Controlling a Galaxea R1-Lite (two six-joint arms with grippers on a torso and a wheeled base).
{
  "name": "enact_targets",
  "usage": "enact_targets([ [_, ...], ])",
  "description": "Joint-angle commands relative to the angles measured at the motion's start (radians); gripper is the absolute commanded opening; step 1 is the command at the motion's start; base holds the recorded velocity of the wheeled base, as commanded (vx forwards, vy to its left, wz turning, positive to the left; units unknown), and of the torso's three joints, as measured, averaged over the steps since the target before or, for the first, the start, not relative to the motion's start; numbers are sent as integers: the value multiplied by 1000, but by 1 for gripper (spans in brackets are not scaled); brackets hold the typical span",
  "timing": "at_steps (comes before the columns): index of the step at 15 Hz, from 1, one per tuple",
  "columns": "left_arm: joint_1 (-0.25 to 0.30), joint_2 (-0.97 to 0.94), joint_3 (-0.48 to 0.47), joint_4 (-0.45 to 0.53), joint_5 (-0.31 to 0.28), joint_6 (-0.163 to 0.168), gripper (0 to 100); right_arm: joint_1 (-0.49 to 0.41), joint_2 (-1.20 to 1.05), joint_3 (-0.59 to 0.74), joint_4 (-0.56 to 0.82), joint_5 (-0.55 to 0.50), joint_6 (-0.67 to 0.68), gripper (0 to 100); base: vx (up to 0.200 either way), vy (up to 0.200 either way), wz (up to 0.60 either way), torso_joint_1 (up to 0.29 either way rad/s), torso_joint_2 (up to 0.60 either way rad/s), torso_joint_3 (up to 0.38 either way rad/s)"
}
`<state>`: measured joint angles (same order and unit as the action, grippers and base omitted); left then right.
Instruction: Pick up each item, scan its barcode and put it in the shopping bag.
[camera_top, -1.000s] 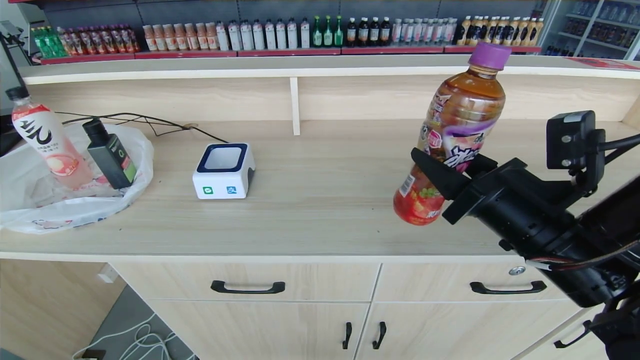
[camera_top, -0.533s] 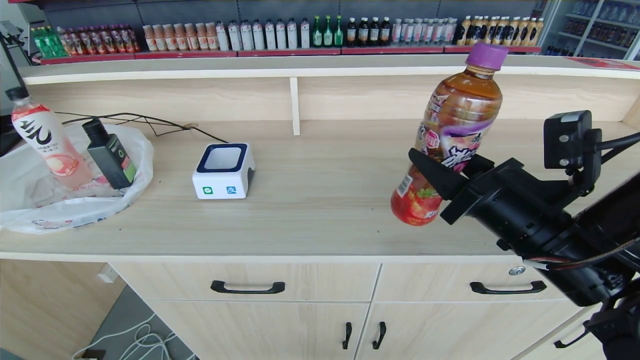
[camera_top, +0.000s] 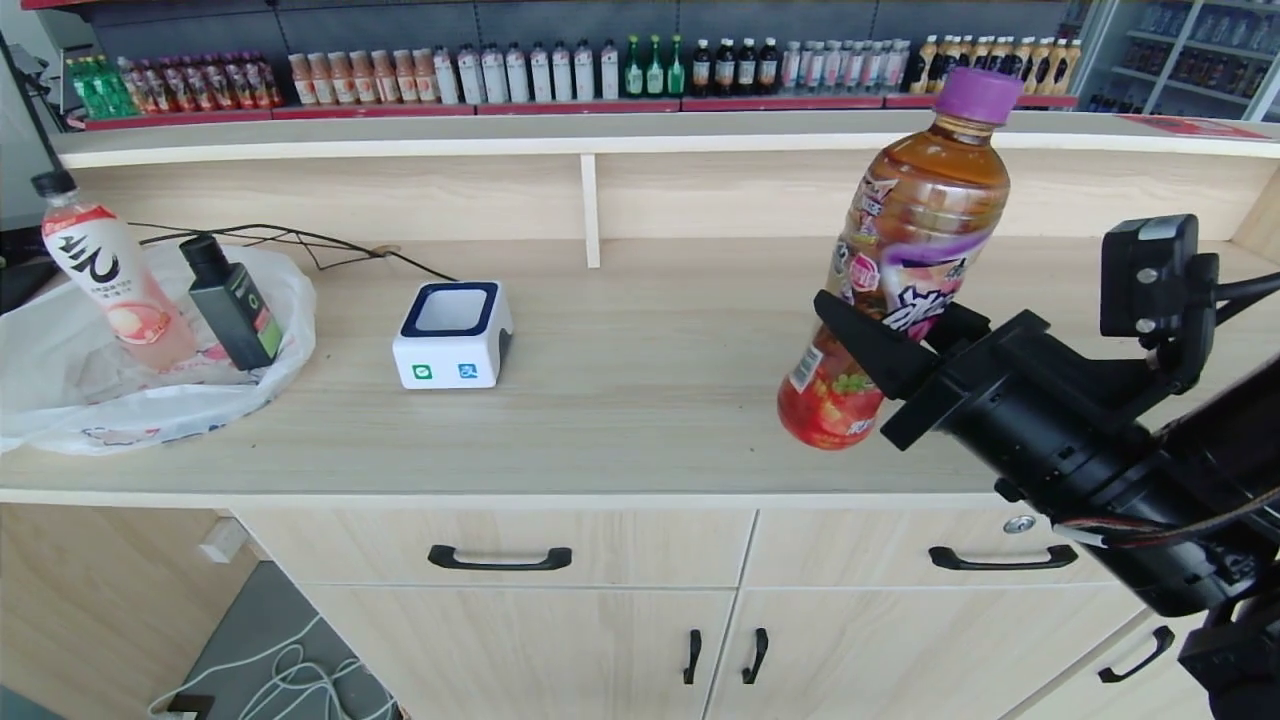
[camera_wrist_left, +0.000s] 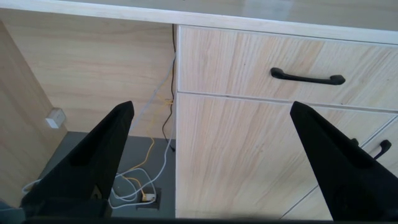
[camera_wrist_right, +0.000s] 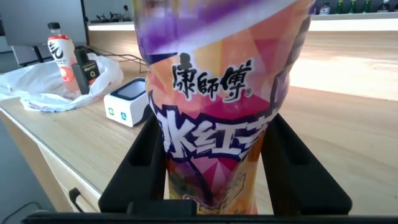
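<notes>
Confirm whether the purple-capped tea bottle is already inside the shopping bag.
No: the purple-capped tea bottle is clamped in the right claw over the counter, well apart from the shopping bag at the far left.

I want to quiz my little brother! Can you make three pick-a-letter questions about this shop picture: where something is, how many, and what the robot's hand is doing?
1. Where is the white scanner?
A) on the counter, between the shopping bag and the purple-capped bottle
B) inside the bag
C) on the back shelf

2. How many items stand in the shopping bag?
A) one
B) two
C) five

3. The right gripper is:
A) open, empty
B) pressing the scanner
C) shut on the purple-capped bottle

Answers: 1A, it sits between them. 2B, a pink bottle and a dark bottle. 3C, its fingers clamp the bottle's sides.
</notes>
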<state>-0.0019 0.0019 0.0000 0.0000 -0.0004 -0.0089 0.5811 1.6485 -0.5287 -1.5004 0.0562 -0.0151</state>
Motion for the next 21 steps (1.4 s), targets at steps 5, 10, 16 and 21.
enact_targets([
  [5, 0, 0, 0, 0, 0, 0, 100, -3, 2, 1, 9, -2, 0, 0, 0, 40, 0, 0, 0, 0],
  [10, 0, 0, 0, 0, 0, 0, 100, -3, 2, 1, 8, 10, 0, 0, 0, 200, 0, 9, 3, 2],
  [16, 0, 0, 0, 0, 0, 0, 100, -3, 2, 1, 8, 14, 0, 0, 0, 200, 0, 6, 0, 2],
  [21, 0, 0, 0, 0, 0, 0, 100, -4, 2, 3, 8, 34, 1, 0, 0, 200, 0, 2, 0, 3],
])
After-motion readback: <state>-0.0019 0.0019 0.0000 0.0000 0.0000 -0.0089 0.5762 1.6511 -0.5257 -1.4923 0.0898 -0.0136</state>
